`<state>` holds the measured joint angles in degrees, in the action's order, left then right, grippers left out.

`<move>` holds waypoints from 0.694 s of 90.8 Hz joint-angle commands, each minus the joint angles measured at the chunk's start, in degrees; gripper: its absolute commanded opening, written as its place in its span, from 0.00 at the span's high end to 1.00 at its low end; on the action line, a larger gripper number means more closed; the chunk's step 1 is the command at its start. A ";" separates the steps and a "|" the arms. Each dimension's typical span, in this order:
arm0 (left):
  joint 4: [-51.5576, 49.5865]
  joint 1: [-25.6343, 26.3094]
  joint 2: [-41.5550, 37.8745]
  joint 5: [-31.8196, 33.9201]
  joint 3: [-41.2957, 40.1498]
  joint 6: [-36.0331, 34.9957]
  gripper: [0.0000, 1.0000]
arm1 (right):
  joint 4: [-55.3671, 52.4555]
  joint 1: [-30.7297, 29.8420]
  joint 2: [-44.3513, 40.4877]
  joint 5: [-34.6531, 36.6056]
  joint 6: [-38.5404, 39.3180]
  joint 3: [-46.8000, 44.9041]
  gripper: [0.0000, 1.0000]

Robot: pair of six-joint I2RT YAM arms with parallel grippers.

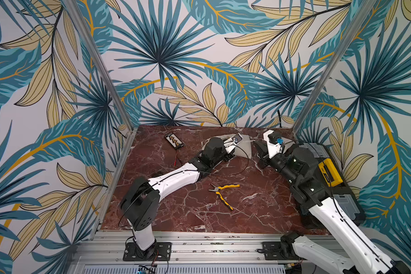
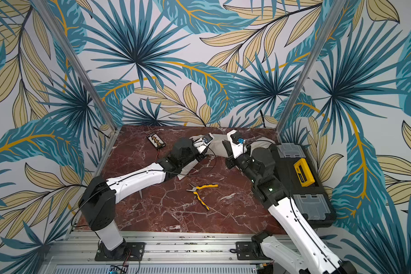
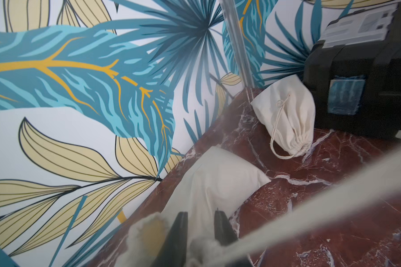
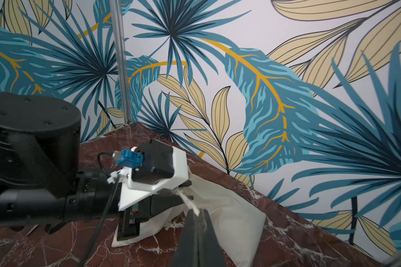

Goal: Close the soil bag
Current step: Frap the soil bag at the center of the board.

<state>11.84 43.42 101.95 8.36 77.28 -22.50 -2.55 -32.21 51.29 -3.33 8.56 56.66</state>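
The soil bag, a cream cloth sack, lies at the back of the marble table; it also shows in the wrist views. My left gripper is closed around the bag's gathered neck, and cloth fills the narrow gap between its fingers. A drawstring runs taut from that neck to my right gripper, which is shut on it. The string crosses the left wrist view as a blurred band. In both top views the arms hide the bag's mouth.
A second cream bag, tied shut, lies beside a black toolbox with a yellow handle at the right edge. Yellow-handled pliers lie mid-table. A black device with a wire sits at the back left. Patterned walls enclose three sides.
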 commanded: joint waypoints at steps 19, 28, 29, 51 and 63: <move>-9.76 -10.19 4.55 21.71 -0.20 10.18 0.77 | 2.69 0.19 -10.73 18.93 0.37 -3.27 1.00; -11.82 -14.22 3.30 22.91 -1.72 12.91 0.79 | 3.41 0.22 -11.82 19.16 0.38 -4.82 1.00; -11.96 -14.71 3.10 23.01 -1.97 13.09 0.79 | 3.42 0.26 -11.74 19.07 0.26 -4.86 1.00; -14.82 -23.57 -9.83 32.13 -5.21 8.57 0.82 | 8.82 0.58 -2.57 13.86 -2.00 -6.53 1.00; -11.53 -24.54 -18.68 32.09 -8.16 0.16 0.82 | 13.13 0.72 4.98 7.37 -4.37 -6.47 1.00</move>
<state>-0.01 26.76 91.64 22.90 71.05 -16.80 1.02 -33.67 55.37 0.51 7.03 49.82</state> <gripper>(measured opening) 0.181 0.061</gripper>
